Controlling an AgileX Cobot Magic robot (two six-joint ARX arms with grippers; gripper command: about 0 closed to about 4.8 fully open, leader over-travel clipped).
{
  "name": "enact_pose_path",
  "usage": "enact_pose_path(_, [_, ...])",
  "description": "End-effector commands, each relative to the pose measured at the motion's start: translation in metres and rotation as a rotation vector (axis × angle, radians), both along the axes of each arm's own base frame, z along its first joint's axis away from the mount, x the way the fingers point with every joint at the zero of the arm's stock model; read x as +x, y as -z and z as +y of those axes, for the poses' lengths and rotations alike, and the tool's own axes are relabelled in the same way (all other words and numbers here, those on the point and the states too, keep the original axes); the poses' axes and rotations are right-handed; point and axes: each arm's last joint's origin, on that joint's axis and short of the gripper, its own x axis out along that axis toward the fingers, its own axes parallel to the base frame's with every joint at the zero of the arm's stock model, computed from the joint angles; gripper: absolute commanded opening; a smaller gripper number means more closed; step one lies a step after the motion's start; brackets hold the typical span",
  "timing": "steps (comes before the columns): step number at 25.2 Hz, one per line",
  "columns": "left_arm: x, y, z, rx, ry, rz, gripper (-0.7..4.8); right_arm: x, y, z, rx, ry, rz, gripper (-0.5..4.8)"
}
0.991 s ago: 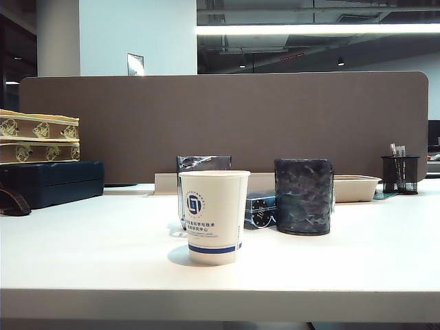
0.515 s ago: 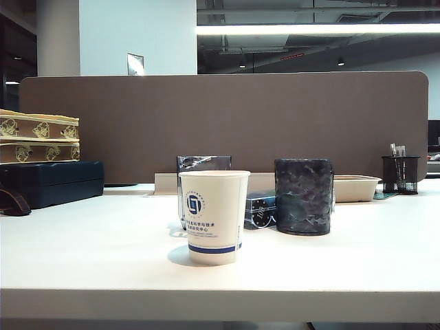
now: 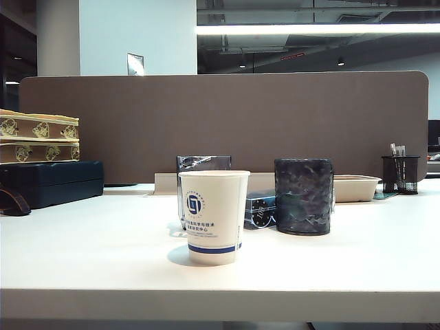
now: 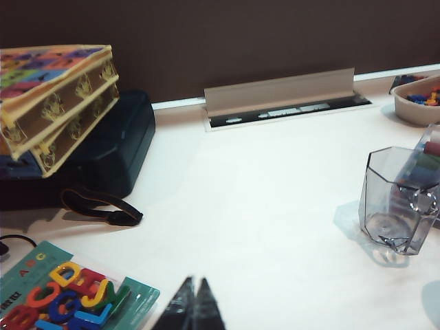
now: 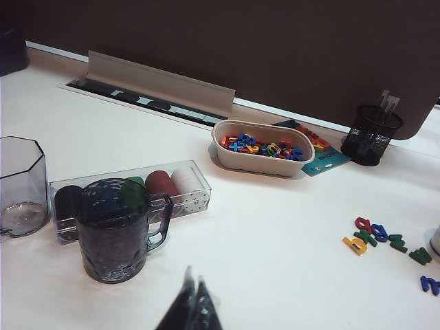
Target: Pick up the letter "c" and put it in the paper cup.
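**Cup** (image 3: pixel 214 216): white, blue logo, upright at the table's front middle in the exterior view; mouth open. It appears in neither wrist view.

**Letter "c"**: not identified with certainty. Candidates: the loose letters (image 5: pixel 385 240) on the table in the right wrist view, where a red piece (image 5: pixel 362 224) lies at the group's far end, its shape too small to read; the beige tray (image 5: pixel 262 147) of mixed letters; the teal card of letters (image 4: pixel 65 297) in the left wrist view, which includes red-orange pieces. From outside, only the tray shows.

**Left gripper** (image 4: pixel 193 302): fingers together, nothing between them, hanging above bare table just beside the teal card.

**Right gripper** (image 5: pixel 192 295): fingers together, empty, above bare table near the dark mug (image 5: pixel 118 229); loose letters well apart from it.

**Other items**: clear faceted glass (image 4: pixel 397 199), clear box of cylinders (image 5: pixel 130 196), mesh pen holder (image 5: pixel 371 135), stacked boxes (image 4: pixel 55 103).

**Step in hand (judged)**: locating the piece; nothing picked yet.

**Handling notes**: confirm the letter's shape before committing; neighbours lie close, so the jaws must part only a little and descend straight over one piece. Flat plastic on a smooth table may skid; pinch across its thin edges. Release over the cup's mouth, low, without nudging the light cup.
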Motion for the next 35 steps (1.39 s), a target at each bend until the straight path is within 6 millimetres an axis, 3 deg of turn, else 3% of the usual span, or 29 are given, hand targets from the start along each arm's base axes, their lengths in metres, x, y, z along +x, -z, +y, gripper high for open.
enact_pose_path(1, [0.006, 0.009, -0.001, -0.014, -0.005, -0.001, -0.06, 0.006, 0.008, 0.004, 0.012, -0.007, -0.016, -0.01])
enact_pose_path(10, [0.02, 0.035, -0.004, -0.093, -0.014, 0.007, -0.06, 0.024, 0.049, 0.015, -0.044, 0.003, 0.072, 0.53])
enact_pose_path(14, [0.025, 0.047, -0.004, -0.093, -0.014, 0.012, -0.06, 0.034, 0.052, 0.021, 0.01, 0.015, -0.018, 0.51])
enact_pose_path(17, [0.027, 0.052, -0.005, -0.092, -0.014, 0.013, -0.06, 0.038, 0.056, 0.023, 0.021, 0.041, -0.061, -0.09])
enact_pose_path(18, [0.027, 0.053, -0.005, -0.092, -0.014, 0.015, -0.06, 0.04, 0.061, 0.023, -0.022, 0.053, -0.044, -0.08])
enact_pose_path(27, [0.027, 0.053, -0.005, -0.092, -0.014, 0.015, -0.06, 0.04, 0.087, 0.023, -0.108, 0.053, 0.039, -0.09])
enact_pose_path(35, [0.027, 0.053, -0.005, -0.092, -0.01, 0.014, -0.06, 0.031, 0.088, 0.016, -0.117, 0.078, 0.044, -0.09])
